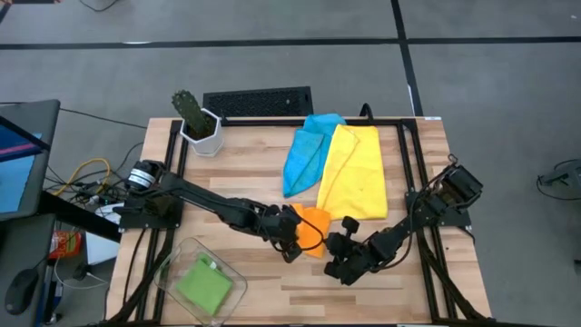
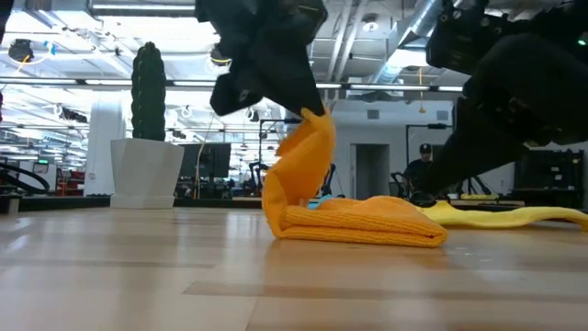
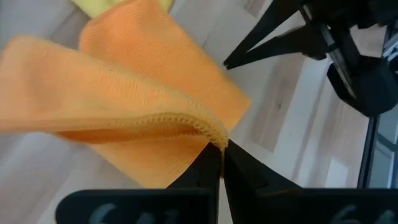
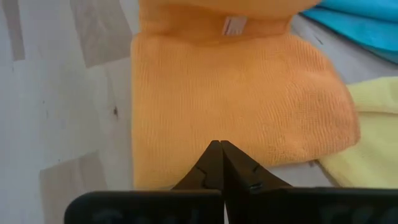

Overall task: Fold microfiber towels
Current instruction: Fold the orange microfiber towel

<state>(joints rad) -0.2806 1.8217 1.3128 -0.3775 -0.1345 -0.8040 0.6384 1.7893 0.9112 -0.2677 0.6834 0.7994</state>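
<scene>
grey floor (image 1: 490,82), black floor lines, bright ceiling lights (image 2: 184,32), exposed ducts overhead

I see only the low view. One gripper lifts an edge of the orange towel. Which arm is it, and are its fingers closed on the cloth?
Observer: It is the left gripper, with its fingers shut on the hem of the orange towel.
Operator: And the right gripper?
Observer: The right gripper is shut, with its tips at the edge of the towel's flat part.
Operator: Where is the green towel?
Observer: The green towel lies folded in a clear container on the left arm's side.
</scene>
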